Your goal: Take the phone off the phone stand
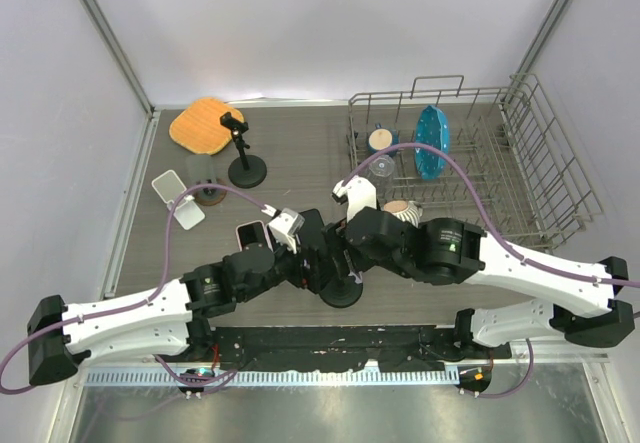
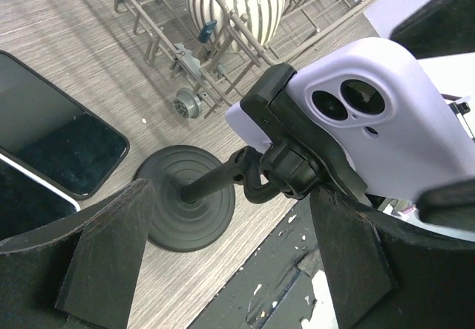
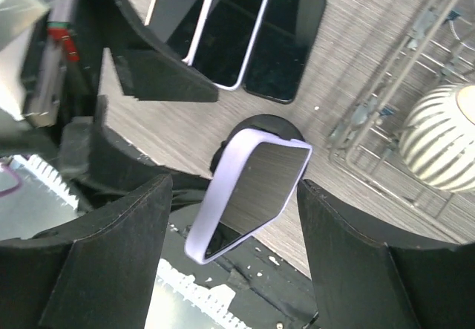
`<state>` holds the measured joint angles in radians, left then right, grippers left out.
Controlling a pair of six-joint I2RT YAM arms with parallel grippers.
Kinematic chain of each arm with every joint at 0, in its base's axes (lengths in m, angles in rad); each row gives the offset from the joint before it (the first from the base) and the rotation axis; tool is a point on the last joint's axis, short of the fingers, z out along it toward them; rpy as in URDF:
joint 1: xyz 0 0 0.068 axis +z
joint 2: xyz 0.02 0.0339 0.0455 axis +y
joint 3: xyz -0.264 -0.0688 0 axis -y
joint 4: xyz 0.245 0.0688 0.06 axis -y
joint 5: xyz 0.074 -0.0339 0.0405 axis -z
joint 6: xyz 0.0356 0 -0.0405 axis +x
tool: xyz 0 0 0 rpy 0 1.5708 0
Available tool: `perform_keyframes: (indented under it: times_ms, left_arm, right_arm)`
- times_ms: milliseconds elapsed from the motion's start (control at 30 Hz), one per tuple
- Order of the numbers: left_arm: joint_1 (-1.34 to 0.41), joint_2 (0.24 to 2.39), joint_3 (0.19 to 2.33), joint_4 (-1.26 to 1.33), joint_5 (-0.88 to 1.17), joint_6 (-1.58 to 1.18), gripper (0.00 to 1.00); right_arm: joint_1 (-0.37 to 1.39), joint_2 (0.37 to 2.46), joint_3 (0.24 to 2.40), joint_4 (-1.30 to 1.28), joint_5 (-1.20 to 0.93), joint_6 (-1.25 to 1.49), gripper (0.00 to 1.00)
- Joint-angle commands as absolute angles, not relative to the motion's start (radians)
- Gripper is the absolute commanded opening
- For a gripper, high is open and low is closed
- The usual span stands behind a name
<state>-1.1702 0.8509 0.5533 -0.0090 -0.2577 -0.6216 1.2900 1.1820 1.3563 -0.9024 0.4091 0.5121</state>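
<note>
Phone, stiff, probably slick, sat clamped in stand; right tool gaped empty astride its edges, likely the hold; left tool open too.

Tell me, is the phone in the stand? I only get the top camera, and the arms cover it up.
Observer: Yes. The left wrist view shows the lilac phone gripped by the stand's clamp.
Operator: Is a pincer holding it?
Observer: No. In the right wrist view the right pincer is open, its fingers either side of the phone, not touching.
Operator: And the left one?
Observer: The left pincer is open too, with the stand's pole between its fingers.
</note>
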Motion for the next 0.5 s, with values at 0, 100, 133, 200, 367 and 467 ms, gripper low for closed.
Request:
perform_keyframes:
  times_ms: [0,100,133,200,367,467]
  left_arm:
    - [-1.169,0.841,0.571,0.038,-0.275,-0.624,0.89]
    - [-1.169,0.815,0.560,0.018,-0.291,-0.626,0.89]
    - [-1.169,0.798,0.558,0.011,-0.304,-0.623,0.89]
    - [-1.169,0.782,0.552,0.003,-0.311,-0.617,0.89]
    - [-1.169,0.755,0.543,-0.017,-0.298,-0.566,0.89]
    - [-1.169,0.759,0.531,0.012,-0.258,-0.511,0.89]
  right_arm:
    - [1.305,1.193,1.376,-0.951,0.561,0.577,0.73]
    - [1.305,1.192,1.345,-0.945,0.588,0.586,0.70]
    - [1.305,1.192,1.339,-0.939,0.586,0.584,0.65]
    - [1.305,1.193,1.325,-0.925,0.589,0.584,0.56]
    - [1.305,1.198,1.315,-0.930,0.603,0.574,0.28]
    - [1.305,1.193,1.312,-0.927,0.597,0.558,0.17]
